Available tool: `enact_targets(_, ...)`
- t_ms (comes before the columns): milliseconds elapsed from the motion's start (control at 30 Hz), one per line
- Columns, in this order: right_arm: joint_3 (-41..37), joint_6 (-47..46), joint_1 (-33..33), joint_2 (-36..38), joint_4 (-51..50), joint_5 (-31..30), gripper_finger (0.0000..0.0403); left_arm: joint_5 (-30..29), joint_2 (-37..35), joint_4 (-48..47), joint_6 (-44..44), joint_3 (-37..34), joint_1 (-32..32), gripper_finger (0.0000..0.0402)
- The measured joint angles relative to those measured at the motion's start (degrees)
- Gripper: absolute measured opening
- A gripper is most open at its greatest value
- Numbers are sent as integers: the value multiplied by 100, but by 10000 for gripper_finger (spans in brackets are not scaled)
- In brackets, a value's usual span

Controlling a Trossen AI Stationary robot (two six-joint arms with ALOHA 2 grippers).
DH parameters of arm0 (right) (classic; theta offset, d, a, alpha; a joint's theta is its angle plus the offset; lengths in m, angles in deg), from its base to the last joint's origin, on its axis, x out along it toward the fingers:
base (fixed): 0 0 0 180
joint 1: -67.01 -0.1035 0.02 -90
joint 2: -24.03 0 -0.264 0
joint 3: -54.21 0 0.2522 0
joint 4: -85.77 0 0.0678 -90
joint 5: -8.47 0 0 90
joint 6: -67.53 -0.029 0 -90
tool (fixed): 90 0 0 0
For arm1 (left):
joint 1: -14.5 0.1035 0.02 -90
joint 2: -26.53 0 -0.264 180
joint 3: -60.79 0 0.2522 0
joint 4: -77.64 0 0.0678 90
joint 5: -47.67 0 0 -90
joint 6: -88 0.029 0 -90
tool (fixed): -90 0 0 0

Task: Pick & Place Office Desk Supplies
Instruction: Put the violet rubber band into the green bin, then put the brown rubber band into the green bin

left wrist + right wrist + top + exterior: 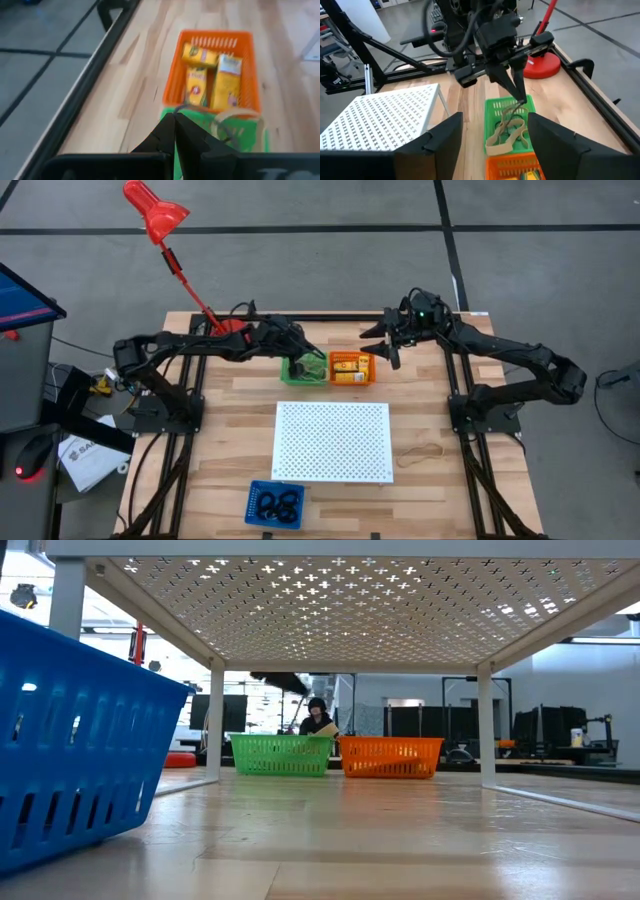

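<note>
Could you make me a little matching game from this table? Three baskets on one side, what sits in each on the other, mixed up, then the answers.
Baskets:
1. green basket
2. orange basket
3. blue basket

Contents:
A. black ring loops
B. tan rubber bands
C. yellow-orange little boxes

Pairs: 1-B, 2-C, 3-A

Blue basket [70,740] cut off at low view's left edge. Black rings [275,504] too small to count. Low view: green basket [281,754] wall hides its rubber bands [507,131]. Left wrist view blurry; block labels [197,85] unreadable.
</note>
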Motion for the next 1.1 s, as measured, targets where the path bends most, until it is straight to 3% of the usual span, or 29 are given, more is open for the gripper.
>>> enact_targets(367, 0, -98, 225, 2, -715, -42, 214, 151, 59, -38, -309, -422, 80, 2)
enact_targets(533, -2, -110, 236, 2, -1713, -641, 214, 137, 59, -131, -333, -620, 100, 19)
enact_targets(767, -2, -385, 10, 2, -2582, -826, 214, -410, -51, -212, -435, -644, 102, 94)
enact_targets(1000, -2, -696, -373, 2, -3778, -1448, 214, -449, -674, -288, -217, -644, 102, 187)
enact_targets(1100, -2, -949, -695, 2, -4477, -1729, 214, -211, -1086, -200, 29, -644, 102, 213)
